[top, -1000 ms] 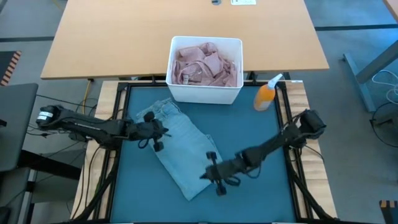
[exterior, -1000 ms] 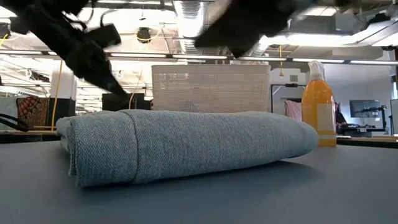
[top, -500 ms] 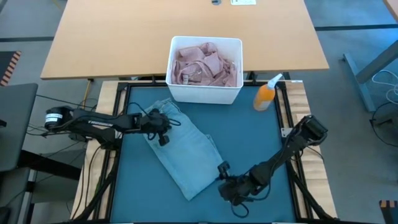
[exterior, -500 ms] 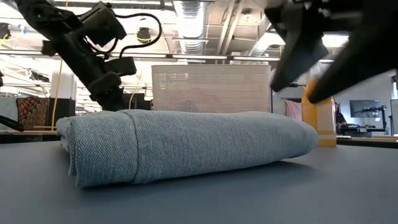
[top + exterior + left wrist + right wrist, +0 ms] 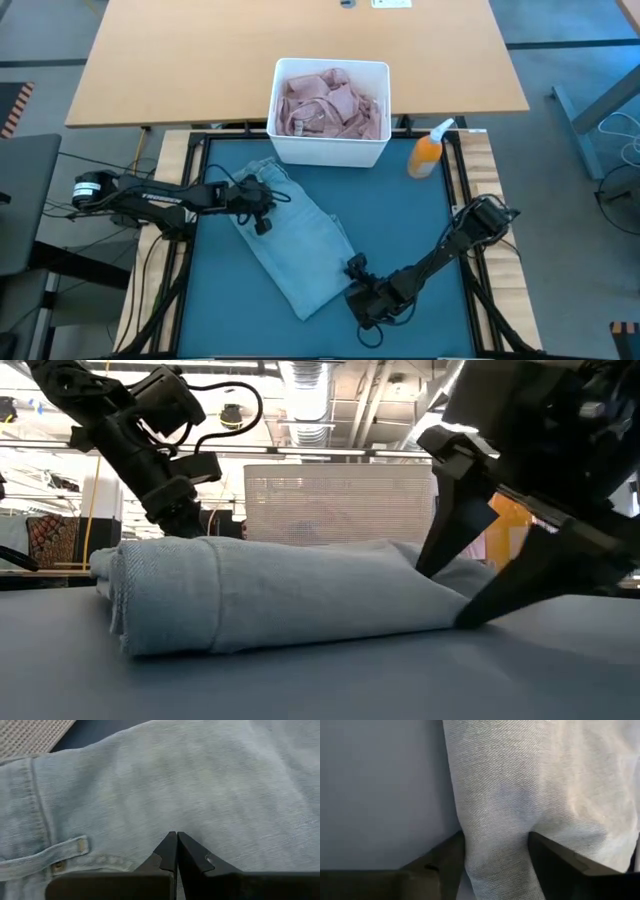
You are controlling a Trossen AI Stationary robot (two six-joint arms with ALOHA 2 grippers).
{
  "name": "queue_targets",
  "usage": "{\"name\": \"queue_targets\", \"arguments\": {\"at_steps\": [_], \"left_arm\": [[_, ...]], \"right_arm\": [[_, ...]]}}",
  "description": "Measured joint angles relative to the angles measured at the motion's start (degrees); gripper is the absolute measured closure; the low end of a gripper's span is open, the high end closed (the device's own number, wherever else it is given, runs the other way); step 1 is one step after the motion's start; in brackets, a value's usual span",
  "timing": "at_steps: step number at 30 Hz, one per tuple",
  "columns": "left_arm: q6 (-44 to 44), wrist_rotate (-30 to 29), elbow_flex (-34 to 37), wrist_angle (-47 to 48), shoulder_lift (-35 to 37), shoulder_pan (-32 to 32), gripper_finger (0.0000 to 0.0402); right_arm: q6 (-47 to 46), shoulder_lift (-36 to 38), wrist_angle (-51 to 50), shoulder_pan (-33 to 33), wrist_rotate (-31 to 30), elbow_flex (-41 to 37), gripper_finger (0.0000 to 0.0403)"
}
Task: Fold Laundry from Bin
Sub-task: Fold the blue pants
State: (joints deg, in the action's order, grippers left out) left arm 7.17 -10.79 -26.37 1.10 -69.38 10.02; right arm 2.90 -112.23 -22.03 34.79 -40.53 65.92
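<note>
- High view: the folded jeans point(image 5: 290, 240) lie slantwise on the teal mat point(image 5: 420, 230), just in front of the bin point(image 5: 331, 150). The bin stands at the mat's far edge and holds pink laundry point(image 5: 330, 103). An orange bottle point(image 5: 428, 152) stands just beside the bin, on its right. The left claw point(image 5: 262, 208) rests on the waistband end of the jeans, the end nearest the bin. The right claw point(image 5: 352, 283) sits at the jeans' far end, well away from the bin, at their right edge. A wooden counter point(image 5: 200, 60) lies behind the bin.
- Low view: the jeans point(image 5: 280, 600) form a thick roll in front of the bin point(image 5: 340, 500). The left claw point(image 5: 178, 520) presses down on their top left. The right claw point(image 5: 455, 585) has its two fingers spread, one on top of the fold and one at mat level, the right end of the jeans between them.
- Left wrist view: the left claw point(image 5: 177, 851) is clenched, tips together, empty, on the denim near a belt loop point(image 5: 67, 850).
- Right wrist view: the right claw point(image 5: 496, 854) stands spread, a fold of the jeans point(image 5: 530, 795) between its fingers point(image 5: 445, 857), not clamped.
</note>
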Motion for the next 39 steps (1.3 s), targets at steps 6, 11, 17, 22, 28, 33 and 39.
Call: {"name": "queue_targets", "arguments": {"at_steps": [6, 11, 17, 22, 28, 33, 39], "left_arm": [[1.5, -0.1, 0.0, 1.9, 0.0, 0.0, 0.0401], [6.0, 0.6, 0.0, 1.8, 0.0, -1.3, 0.0401], [14.6, 3.3, 0.0, 0.4, -0.6, -9.7, 0.0401], [18.7, -0.6, 0.0, -6.0, -2.0, -19.7, 0.0401], [16.0, -5.0, 0.0, -15.2, -1.2, -22.9, 0.0401], [11.5, -5.4, -1.9, -13.4, -0.7, -18.6, 0.0401], [8.0, -1.8, -2.5, -10.2, -0.7, -13.4, 0.0401]], "right_arm": [[0.2, 3.2, -4.6, 0.4, 8.2, -0.1, 0.0342], [-1.8, 6.6, -12.5, 2.8, 22.2, -0.1, 0.0366], [-5.0, 9.1, -16.7, 8.8, 27.4, -0.1, 0.0356], [-17.7, 9.8, -21.2, 13.6, 34.2, -0.1, 0.0359], [-24.3, 10.3, -26.4, 17.8, 34.8, 2.3, 0.0326], [-25.8, 10.3, -35.7, 17.6, 34.4, 9.4, 0.0289], [-32.3, 10.4, -39.0, 15.0, 33.8, 17.4, 0.0240]]}}
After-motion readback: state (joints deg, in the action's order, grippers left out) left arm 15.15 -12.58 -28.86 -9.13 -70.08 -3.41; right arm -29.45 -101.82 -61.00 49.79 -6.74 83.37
